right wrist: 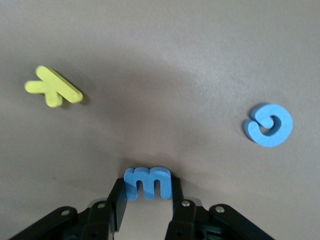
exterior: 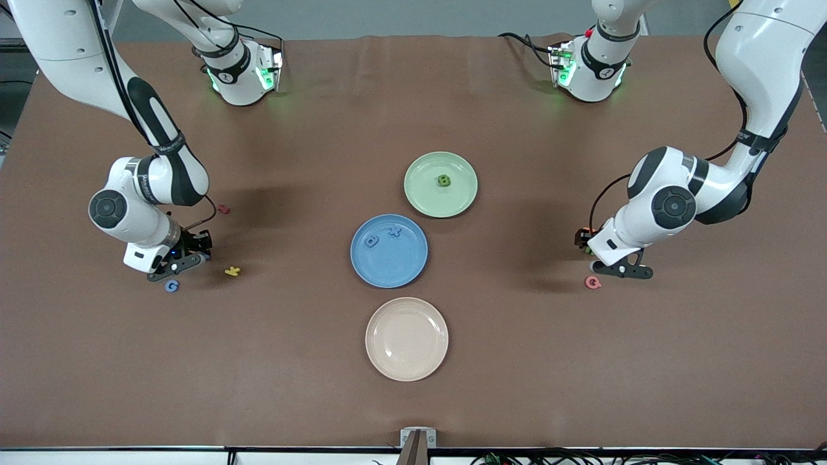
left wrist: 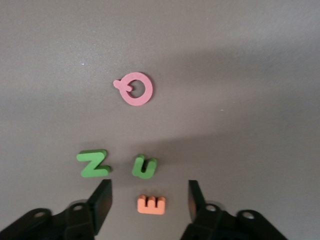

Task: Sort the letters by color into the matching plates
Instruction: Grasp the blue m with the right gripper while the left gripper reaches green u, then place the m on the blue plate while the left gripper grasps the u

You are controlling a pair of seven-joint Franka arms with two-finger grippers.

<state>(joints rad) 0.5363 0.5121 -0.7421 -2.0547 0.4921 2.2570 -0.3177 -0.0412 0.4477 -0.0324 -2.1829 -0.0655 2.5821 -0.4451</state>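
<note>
Both arms are low over the table, one at each end.

Right gripper [right wrist: 146, 200], at the right arm's end: fingers pinched against the two sides of a blue "m" [right wrist: 147, 182], which sits on the table between them. Grip looks seated on most of the letter's two sides. Little risk the letter pivots or pops out on lift, since most of it lies between the pads. A blue "G" [right wrist: 269, 125] and a yellow letter [right wrist: 53, 87] lie well apart from it, so no snagging likely.

Left gripper [left wrist: 150, 200], at the left arm's end: fingers partly open, hovering above an orange "E" [left wrist: 151, 204], touching nothing. Orange has no matching plate; a grab here is wasted. Green "u" [left wrist: 144, 167] lies just beside the E, green "Z" [left wrist: 93, 163] near it, pink letter [left wrist: 134, 88] apart. Risk: closing fingers nudge the u, or catch both.

Blue plate [exterior: 362, 261] holds two blue letters; green plate [exterior: 420, 194] one green; cream plate [exterior: 406, 338] none.
</note>
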